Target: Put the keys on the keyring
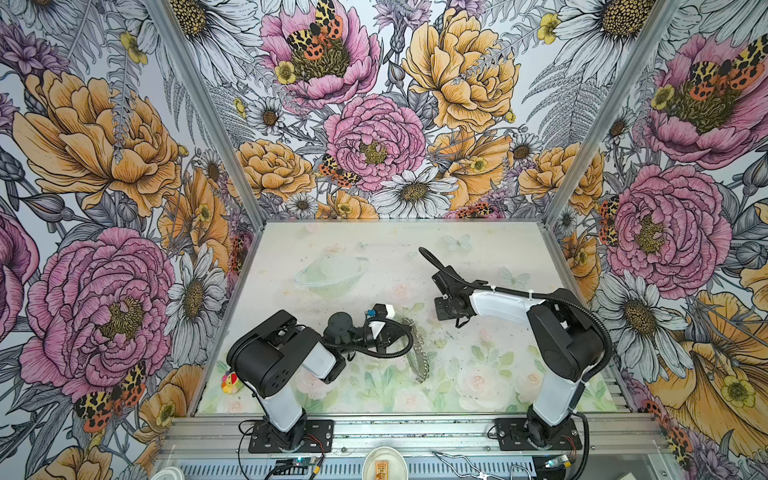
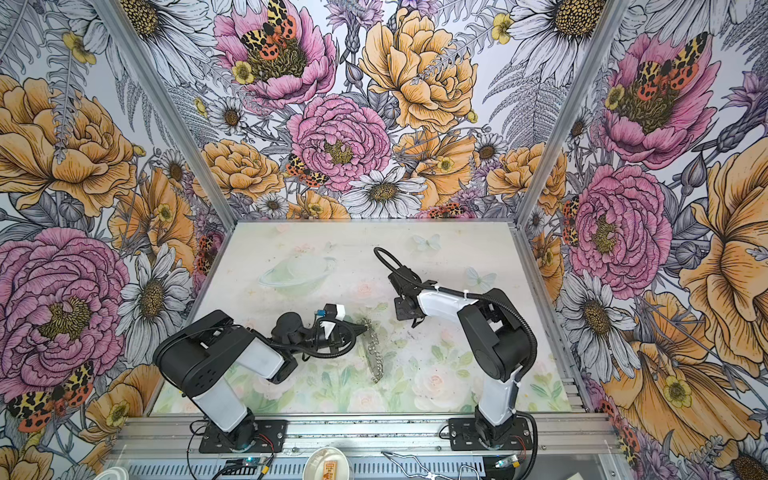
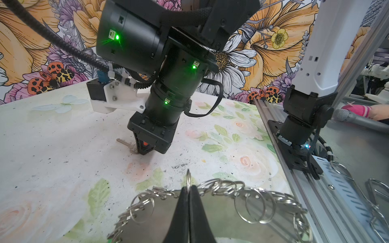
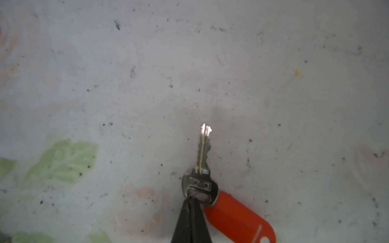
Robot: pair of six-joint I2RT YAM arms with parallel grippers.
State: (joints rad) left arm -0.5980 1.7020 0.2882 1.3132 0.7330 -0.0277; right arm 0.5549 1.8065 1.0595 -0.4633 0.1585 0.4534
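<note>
The bench (image 1: 478, 257) is wide and nearly bare, so I have room to lift and carry without striking anything. The keyring (image 1: 419, 353) sits near the middle, raised on edge in my left jaws, which are closed on its rim. In the left wrist view its fringe of small rings spreads to both sides of the tips. The key (image 4: 203, 147) lies flat on the bench, apart from the keyring and toward my right arm, with its blade pointing away from my right jaws. Those are closed at its head, right where the red tag (image 4: 237, 216) joins. I judge that I do not have the head yet, as the jaws are shut at its edge with nothing between them. So I should open them, grip the head, lift slowly and straight, let the tag dangle clear, and leave the hole in the head unblocked. One split ring (image 3: 188, 178) stands upright between my left tips, and I would hold it steady as the target.
</note>
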